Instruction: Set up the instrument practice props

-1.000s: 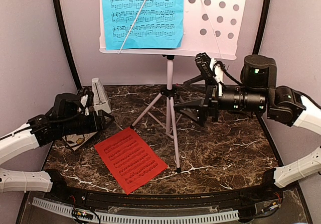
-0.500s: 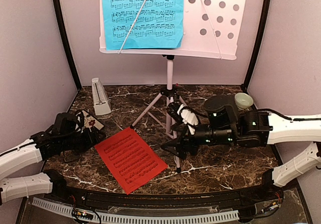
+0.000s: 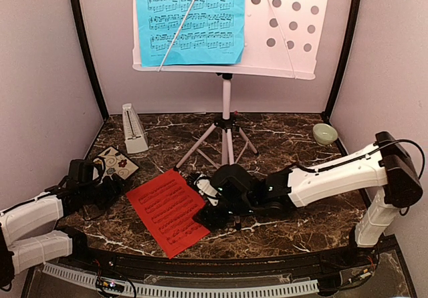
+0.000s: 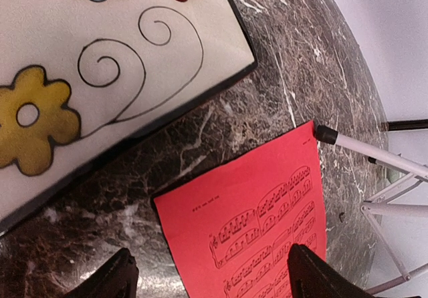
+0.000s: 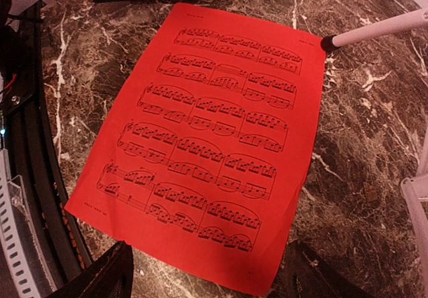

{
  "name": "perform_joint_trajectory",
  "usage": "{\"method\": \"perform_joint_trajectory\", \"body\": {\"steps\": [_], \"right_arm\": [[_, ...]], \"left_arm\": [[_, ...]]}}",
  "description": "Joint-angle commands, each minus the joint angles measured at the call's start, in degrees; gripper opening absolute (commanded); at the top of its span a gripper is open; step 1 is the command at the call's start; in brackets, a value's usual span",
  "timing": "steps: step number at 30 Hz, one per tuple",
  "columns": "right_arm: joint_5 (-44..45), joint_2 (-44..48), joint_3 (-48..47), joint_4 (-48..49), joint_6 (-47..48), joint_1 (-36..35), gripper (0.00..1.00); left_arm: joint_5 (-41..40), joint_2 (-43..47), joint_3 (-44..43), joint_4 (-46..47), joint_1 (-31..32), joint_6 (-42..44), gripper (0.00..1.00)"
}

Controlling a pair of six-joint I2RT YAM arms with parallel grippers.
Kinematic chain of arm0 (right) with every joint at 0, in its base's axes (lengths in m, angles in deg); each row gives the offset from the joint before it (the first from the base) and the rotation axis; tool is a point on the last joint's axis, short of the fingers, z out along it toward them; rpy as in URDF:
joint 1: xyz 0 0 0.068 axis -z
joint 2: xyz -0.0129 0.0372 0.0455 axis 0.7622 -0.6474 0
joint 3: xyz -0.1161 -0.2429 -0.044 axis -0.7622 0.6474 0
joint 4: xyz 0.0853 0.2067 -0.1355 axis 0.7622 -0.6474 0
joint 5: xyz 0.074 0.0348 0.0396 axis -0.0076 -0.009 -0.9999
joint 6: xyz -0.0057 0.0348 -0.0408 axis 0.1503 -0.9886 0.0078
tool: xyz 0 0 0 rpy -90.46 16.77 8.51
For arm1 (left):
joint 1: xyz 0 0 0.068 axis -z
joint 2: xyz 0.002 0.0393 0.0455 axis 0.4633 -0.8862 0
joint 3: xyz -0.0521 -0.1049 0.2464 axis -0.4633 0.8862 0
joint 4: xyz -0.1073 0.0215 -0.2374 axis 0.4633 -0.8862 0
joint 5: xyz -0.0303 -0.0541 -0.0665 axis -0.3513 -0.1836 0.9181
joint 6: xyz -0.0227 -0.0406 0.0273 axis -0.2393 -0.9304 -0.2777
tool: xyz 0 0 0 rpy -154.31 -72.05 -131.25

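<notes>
We saw the fingers of the left gripper [image 4: 210,279] spread wide with nothing between them. They were low over the dark marble table [image 4: 200,151], near a corner of the red music sheet [image 4: 267,224] and beside the flowered coaster [image 4: 100,77]. The fingers of the right gripper [image 5: 208,274] were also spread and empty, above one short edge of the same sheet. The sheet lay flat on the stone, and the black-capped foot [image 5: 328,43] of a stand leg was at its far corner.

The stone was brown-black with white veins. Pale lilac walls [image 3: 40,77] closed the space on three sides, with black posts [image 3: 87,51] in the back corners. The white music stand [image 3: 287,24] stood at the back centre on tripod legs. The blue sheet [image 3: 190,17] rested on the left half of its desk under a thin wire, and the right half showed holes under a second wire. The metronome [image 3: 134,129] stood upright at the back left, and a green bowl [image 3: 325,134] sat at the back right.

The picture edge cut off the top of the stand. The right arm hid the stand's front leg. From above, both grippers were dark against the dark stone and hard to make out. The left wrist camera showed only part of the coaster.
</notes>
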Motion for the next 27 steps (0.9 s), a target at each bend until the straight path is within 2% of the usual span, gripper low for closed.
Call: {"method": "perform_joint_trajectory", "body": {"steps": [1, 8, 14, 21, 27], "right_arm": [[2.51, -6.23, -4.83, 2.14, -2.32, -0.36, 0.77], [5.32, -15.98, -12.41, -1.55, -1.85, 0.47, 0.71], [4.77, -20.94, -14.96, -1.84, -2.52, 2.06, 0.60], [0.85, -23.90, -14.04, -0.69, -1.69, 3.15, 0.58], [-1.88, -24.87, -13.06, 0.39, -1.49, 3.44, 0.57]], "left_arm": [[3.93, -1.63, 1.95, 5.41, -3.85, 2.63, 0.80], [7.64, -4.54, 3.76, 9.52, -7.46, 4.12, 0.80], [10.12, -10.28, 4.69, 15.40, -7.82, 5.03, 0.79], [16.17, -19.37, 4.56, 23.42, -7.84, 6.72, 0.76], [22.41, -24.27, 5.44, 33.03, -7.81, 4.77, 0.72]]}}
